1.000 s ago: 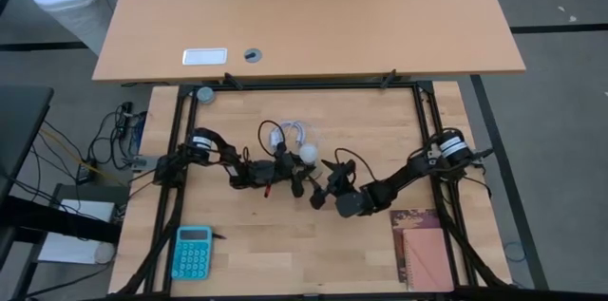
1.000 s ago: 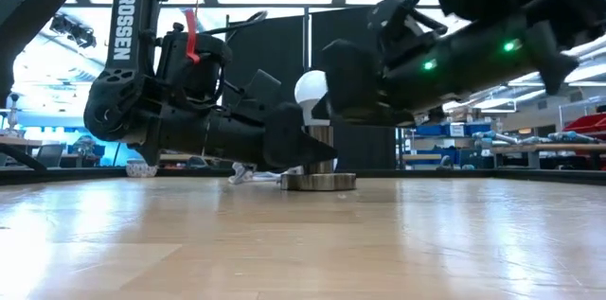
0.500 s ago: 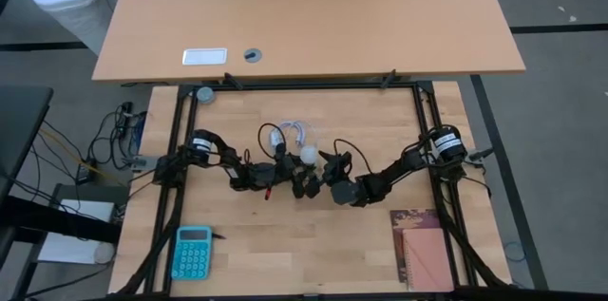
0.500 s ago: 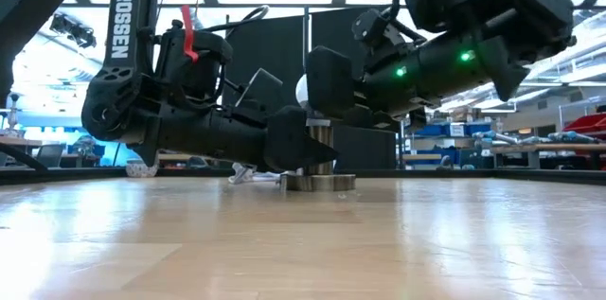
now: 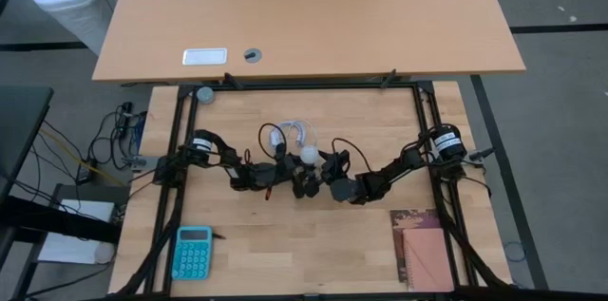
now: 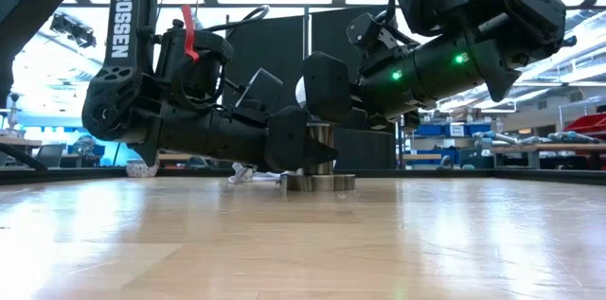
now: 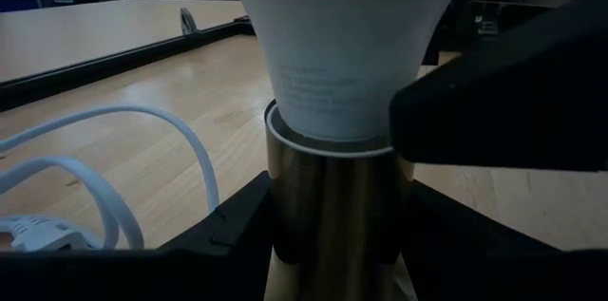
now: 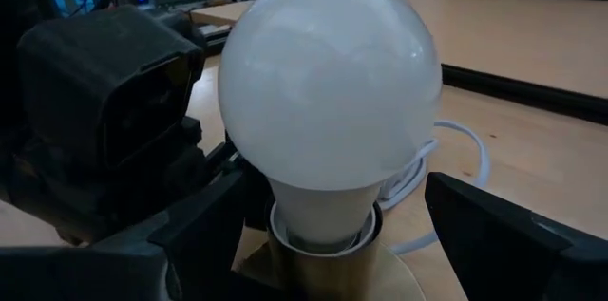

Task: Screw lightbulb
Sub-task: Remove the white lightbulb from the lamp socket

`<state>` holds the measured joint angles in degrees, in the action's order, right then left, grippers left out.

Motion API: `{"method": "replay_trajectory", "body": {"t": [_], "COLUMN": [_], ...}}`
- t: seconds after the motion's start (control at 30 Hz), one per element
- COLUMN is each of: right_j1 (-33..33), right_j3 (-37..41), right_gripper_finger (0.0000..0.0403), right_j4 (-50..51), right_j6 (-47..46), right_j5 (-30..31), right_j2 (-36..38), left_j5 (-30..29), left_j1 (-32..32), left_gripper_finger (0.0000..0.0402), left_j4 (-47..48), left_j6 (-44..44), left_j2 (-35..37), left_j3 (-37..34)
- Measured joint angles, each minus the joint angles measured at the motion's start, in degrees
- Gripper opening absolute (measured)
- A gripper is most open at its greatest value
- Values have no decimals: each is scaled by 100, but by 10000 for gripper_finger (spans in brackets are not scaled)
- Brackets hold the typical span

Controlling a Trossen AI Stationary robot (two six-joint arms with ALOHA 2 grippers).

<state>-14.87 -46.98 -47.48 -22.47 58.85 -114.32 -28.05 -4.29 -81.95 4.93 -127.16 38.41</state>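
The lightbulb point(image 8: 330, 92) is standing upright near the middle of the table, long axis vertical, its white globe pointing up and its narrow neck sitting down in the brass socket point(image 7: 334, 211). The socket is rising from a flat round base point(image 6: 317, 183) that is resting on the wood.

The left gripper point(image 5: 291, 176) is reaching in low from the left, and its fingers point(image 7: 237, 220) are closing on the socket's barrel just under the bulb. The right gripper point(image 5: 323, 170) is coming in from the right with its jaws spread wide, one finger point(image 8: 499, 220) on each side of the globe and apart from it.

A white cable point(image 7: 114, 149) is coiling on the far side of the socket. The wooden table point(image 5: 285, 244) is lying mostly bare on its near side, where a teal calculator point(image 5: 193, 251) is sitting at the near left and a reddish booklet point(image 5: 424, 249) at the near right. A second desk point(image 5: 304, 16) is bordering the far edge.
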Motion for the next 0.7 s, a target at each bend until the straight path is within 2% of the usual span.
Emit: {"method": "replay_trajectory", "body": {"t": [0.5, 0.7], "right_j1": [-51, -191], "right_j3": [337, 637], "right_gripper_finger": [308, 308], "right_j4": [-100, -511], "right_j6": [3, 18], "right_j5": [-39, 385], "right_j2": [9, 10], "left_j5": [219, 208], "left_j1": [7, 11], "left_gripper_finger": [193, 193], "left_j4": [23, 30], "left_j6": [-153, -155], "left_j2": [5, 6], "left_j3": [-22, -28]}}
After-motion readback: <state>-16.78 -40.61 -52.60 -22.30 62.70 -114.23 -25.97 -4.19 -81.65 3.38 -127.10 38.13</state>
